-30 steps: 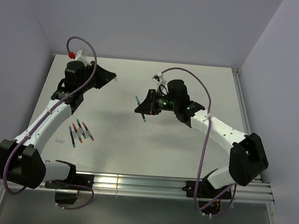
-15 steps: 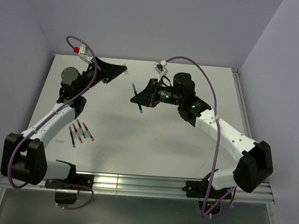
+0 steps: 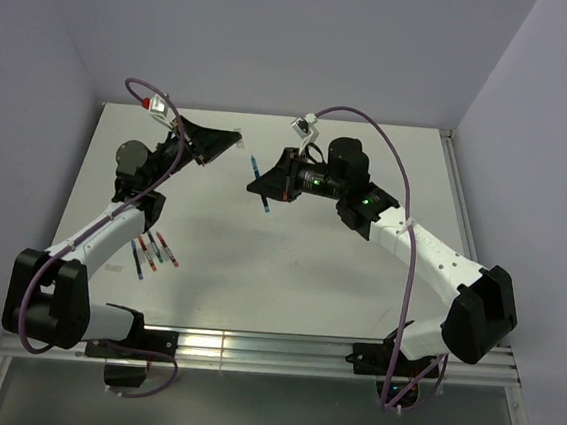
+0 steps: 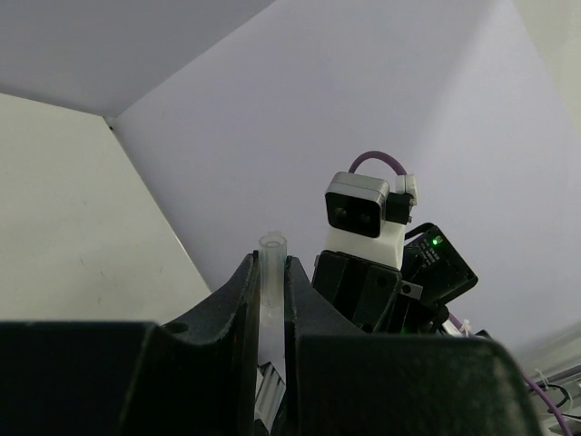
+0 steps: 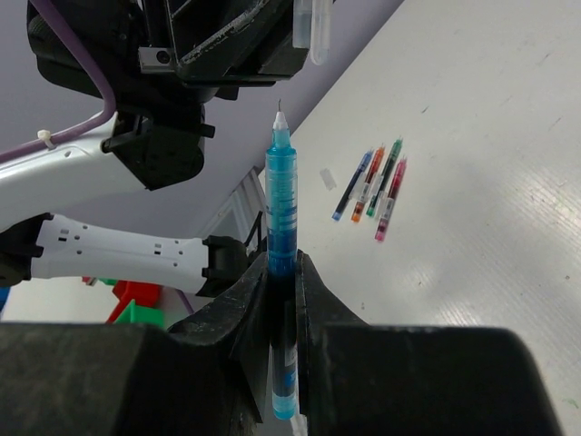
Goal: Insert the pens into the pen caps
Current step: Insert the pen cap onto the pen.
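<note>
The right hand [image 5: 282,271] pinches a blue pen [image 5: 281,191] at mid-body, its tip near the cap [image 4: 271,262] clamped in the left hand [image 4: 270,289], both aloft. They look like light, stiff, slick plastic, so firm mid-body holds should keep them aligned.

The right gripper [image 3: 257,182] clamps a blue pen [image 3: 265,205] over the desk [image 3: 288,273]. The pen is slanted, and its near end sticks out past the jaws. Just left of the blue pen's far end hangs the left gripper [image 3: 226,142], with a tiny pale pen cap [image 3: 238,139] at its tip, apart from the pen. Well to the near left of the blue pen, a small row of loose pens [image 3: 154,250] lies on the desk.
</note>
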You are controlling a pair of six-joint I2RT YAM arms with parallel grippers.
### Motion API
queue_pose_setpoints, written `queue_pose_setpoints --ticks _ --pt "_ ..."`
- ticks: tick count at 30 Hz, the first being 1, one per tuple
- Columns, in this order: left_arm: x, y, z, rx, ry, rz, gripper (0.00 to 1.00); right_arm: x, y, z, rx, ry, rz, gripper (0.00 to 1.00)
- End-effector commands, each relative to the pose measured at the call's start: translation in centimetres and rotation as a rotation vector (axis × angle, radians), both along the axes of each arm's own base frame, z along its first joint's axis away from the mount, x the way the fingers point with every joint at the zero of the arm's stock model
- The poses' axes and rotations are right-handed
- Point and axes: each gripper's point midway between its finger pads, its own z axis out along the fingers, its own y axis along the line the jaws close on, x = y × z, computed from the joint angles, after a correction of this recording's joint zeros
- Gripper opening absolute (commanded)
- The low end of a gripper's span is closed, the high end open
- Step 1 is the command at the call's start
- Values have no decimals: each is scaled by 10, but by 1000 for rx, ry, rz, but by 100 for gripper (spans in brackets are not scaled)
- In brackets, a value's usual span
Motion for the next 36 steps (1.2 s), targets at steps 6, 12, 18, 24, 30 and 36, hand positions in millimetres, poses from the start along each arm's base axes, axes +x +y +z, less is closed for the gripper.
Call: queue_pose_setpoints --ticks 6,12,18,24,30,36 --pt "-7 -11 10 -11 -56 -44 0 1 8 15 46 -34 18 0" --pt "-6 -14 11 -15 -54 -51 0 0 10 11 40 -24 24 0" --pt "-7 -15 12 -4 -57 -54 0 1 12 6 30 -16 25 0" --pt "-9 -18 12 0 -61 -63 0 4 13 3 23 -7 18 0" --pt "-12 -20 15 15 -72 -60 0 5 12 5 19 -8 6 0" --pt "-13 -22 15 18 -75 -62 0 7 11 4 17 -5 -4 0"
